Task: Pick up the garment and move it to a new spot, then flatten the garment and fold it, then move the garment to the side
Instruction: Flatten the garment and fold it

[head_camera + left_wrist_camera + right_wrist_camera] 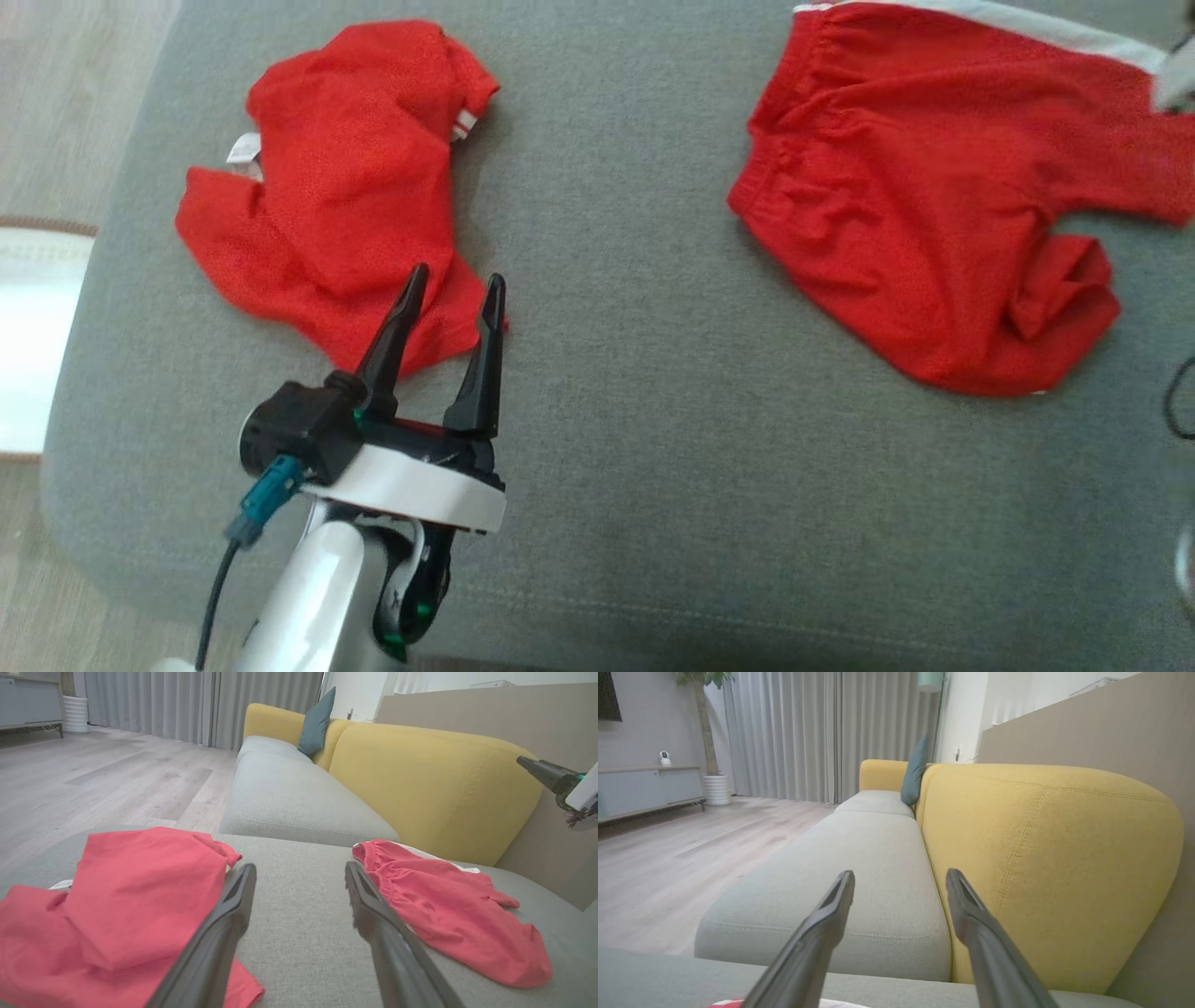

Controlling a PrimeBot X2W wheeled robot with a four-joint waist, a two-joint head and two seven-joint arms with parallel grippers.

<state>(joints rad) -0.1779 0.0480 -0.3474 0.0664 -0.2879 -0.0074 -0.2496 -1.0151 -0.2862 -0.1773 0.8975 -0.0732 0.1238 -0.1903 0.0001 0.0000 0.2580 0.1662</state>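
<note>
At the far right corner of the grey cushion (653, 467), the red mesh shorts with white trim (915, 205) lie just below my right gripper (900, 879), fingers (822, 933) spread, empty.

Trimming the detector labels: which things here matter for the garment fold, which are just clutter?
Job: red shirt, red shorts, grey cushion under them.
Lying about: teal pillow, yellow backrest, potted plant, curtains.
</note>
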